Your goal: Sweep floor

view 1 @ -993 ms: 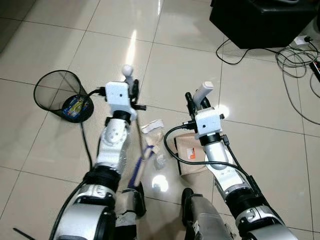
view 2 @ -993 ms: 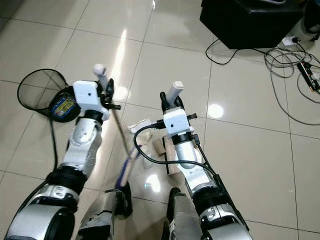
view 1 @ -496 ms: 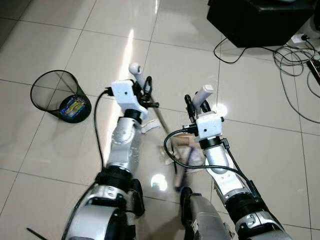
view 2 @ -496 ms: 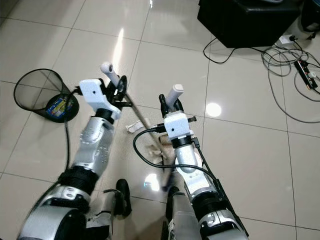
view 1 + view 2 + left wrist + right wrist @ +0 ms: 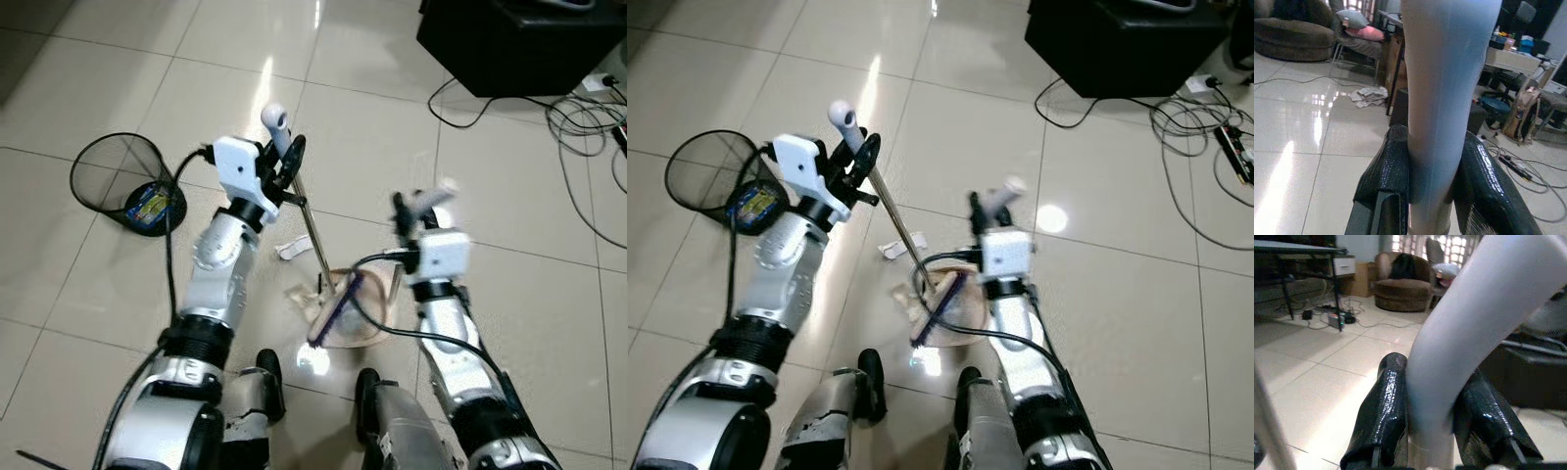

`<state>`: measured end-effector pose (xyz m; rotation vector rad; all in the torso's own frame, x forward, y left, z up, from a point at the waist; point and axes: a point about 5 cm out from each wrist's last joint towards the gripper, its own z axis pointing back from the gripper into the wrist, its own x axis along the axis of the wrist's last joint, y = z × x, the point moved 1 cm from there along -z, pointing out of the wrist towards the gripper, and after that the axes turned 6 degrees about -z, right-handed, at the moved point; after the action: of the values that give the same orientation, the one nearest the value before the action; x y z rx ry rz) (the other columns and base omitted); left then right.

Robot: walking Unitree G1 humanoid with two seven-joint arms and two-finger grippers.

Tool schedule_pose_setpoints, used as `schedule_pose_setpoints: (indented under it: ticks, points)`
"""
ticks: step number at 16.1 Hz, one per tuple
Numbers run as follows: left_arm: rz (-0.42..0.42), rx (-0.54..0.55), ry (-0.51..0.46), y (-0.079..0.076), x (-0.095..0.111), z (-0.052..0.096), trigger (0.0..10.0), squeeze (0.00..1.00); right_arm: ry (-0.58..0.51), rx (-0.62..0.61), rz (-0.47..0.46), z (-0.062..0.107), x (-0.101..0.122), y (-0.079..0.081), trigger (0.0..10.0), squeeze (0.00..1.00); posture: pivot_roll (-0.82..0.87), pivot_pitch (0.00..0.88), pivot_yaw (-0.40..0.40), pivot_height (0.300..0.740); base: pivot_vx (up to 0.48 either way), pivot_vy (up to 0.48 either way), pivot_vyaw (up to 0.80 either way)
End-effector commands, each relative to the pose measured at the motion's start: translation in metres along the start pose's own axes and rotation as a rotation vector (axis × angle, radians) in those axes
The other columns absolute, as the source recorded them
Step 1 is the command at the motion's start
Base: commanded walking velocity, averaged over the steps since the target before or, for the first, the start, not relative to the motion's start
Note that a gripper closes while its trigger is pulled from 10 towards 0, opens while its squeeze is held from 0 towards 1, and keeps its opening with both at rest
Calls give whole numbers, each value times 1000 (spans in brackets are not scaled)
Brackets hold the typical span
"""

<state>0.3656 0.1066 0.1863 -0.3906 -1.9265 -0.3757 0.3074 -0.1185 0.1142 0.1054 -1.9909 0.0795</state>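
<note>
A: Left gripper (image 5: 284,162) clamped on the broom handle (image 5: 304,211), why so high?
B: Leverage, probably; the shaft slants down toward 5 o'clock, bristles (image 5: 331,308) at the dustpan (image 5: 367,318).
A: Right gripper (image 5: 423,206)?
B: Closed around the dustpan handle (image 5: 1469,347), likely steadying the pan. A paper scrap (image 5: 291,248) lies at its 10 o'clock; mesh wastebasket (image 5: 113,176) further out at 9.

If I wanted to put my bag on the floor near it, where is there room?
Bare tiles lie between the wire bin and the black cabinet, ahead of both grippers. It is crowded by the robot's feet, where broom, dustpan and paper scraps sit, and at the cables on its right.
</note>
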Motion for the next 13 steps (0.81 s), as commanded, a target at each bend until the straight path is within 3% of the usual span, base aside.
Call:
schedule_pose_setpoints:
  ticks: [1, 7, 9, 13]
  points:
    - [6, -46, -39, -3, 10, -4, 10000, 0, 20, -24, -18, 6, -2, -6, 10000, 0, 49, 308, 35, 740, 0, 0, 0]
    - [-29, -93, -98, 24, 43, -11, 10000, 0, 23, -88, 0, 9, -1, -30, 10000, 0, 55, 274, 45, 740, 0, 0, 0]
    - [-64, -86, -121, 48, 63, -14, 10000, 0, 25, -96, 3, 11, 0, -34, 10000, 0, 56, 259, 50, 740, 0, 0, 0]
    - [-178, 14, -80, 85, 68, -2, 10000, 0, -29, -107, 4, 11, 17, -45, 10000, 0, 50, 236, 52, 740, 0, 0, 0]
